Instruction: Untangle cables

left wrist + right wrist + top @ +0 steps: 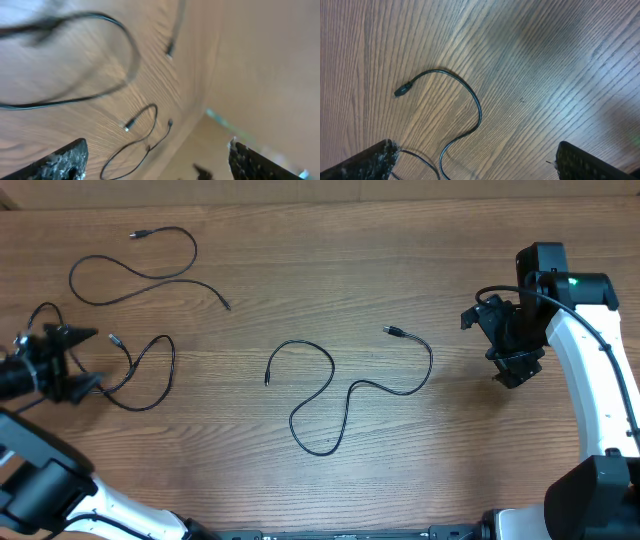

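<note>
We're looking at three black cables (479, 112) on the wood-grain desk (545, 60). The middle one's plug (401, 90) is off to the left, and the cord arcs right, then curls back near the right tool (480, 162), jaws spread wide.

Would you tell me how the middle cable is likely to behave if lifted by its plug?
The middle cable would probably droop and trail, since it lies in loose S-curves rather than straight. It looks thin, so it is likely very light and easily dragged. Its small plug may be hard to pinch securely.
</note>
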